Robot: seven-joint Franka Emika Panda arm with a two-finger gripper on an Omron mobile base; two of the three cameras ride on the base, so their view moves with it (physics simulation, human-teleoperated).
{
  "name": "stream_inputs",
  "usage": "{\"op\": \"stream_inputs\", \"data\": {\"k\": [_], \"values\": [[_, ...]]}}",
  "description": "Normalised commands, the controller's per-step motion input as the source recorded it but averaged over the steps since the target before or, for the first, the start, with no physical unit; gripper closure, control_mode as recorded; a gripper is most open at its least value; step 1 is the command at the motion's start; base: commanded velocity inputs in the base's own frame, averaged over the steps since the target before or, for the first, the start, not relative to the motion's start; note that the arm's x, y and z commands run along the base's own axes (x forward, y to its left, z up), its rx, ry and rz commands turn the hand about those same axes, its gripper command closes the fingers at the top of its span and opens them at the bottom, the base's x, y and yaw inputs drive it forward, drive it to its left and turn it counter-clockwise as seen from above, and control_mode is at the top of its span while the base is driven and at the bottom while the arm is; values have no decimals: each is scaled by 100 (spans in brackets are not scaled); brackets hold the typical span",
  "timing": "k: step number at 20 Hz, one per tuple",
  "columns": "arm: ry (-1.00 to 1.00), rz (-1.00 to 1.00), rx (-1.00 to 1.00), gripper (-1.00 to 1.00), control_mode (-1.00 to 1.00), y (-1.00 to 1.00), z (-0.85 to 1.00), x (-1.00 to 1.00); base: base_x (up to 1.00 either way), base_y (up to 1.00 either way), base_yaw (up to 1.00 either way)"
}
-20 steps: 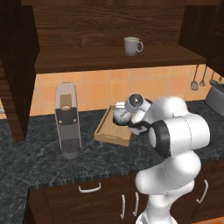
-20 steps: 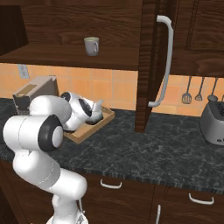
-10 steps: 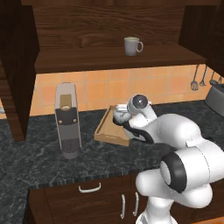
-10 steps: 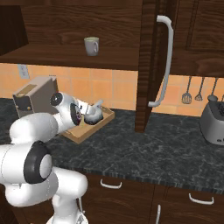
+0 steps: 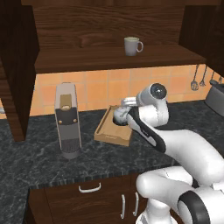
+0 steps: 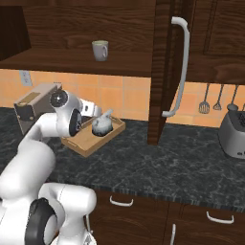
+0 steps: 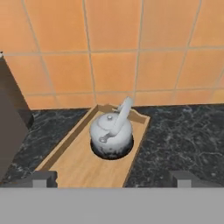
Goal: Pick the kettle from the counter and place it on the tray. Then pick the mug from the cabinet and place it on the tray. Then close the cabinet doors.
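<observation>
The silver-grey kettle (image 7: pixel 112 133) stands upright at the far end of the tan wooden tray (image 7: pixel 76 164), on the dark counter (image 7: pixel 175 131). My gripper (image 7: pixel 113 179) hangs open a short way back from the kettle, with nothing between its fingers. From the right base view the gripper (image 6: pixel 95 114) sits just left of and above the kettle (image 6: pixel 103 126) in the tray (image 6: pixel 86 143). The grey-beige mug (image 5: pixel 131 46) stands on the shelf of the open cabinet (image 5: pixel 109 61). One cabinet door (image 6: pixel 162 72) stands open with its silver handle (image 6: pixel 179 67).
A tall grey appliance (image 5: pixel 68 120) stands on the counter left of the tray (image 5: pixel 109 131). A toaster (image 6: pixel 234 134) sits at the far right, under hanging utensils (image 6: pixel 210 100). The open left door (image 5: pixel 17 65) juts out over the counter.
The arm has stretched out and the hand has drawn back and up from the kettle, which stays on the tray. The mug and the doors have not moved.
</observation>
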Motion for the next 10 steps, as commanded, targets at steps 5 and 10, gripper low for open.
{"op": "stream_inputs", "data": {"k": [5, 10], "values": [[-17, 11, 0, -100, -100, -13, 72, -35, 0, 0, 0], [-1, 9, 0, -100, -100, -13, 82, -27, 0, 0, 0]]}}
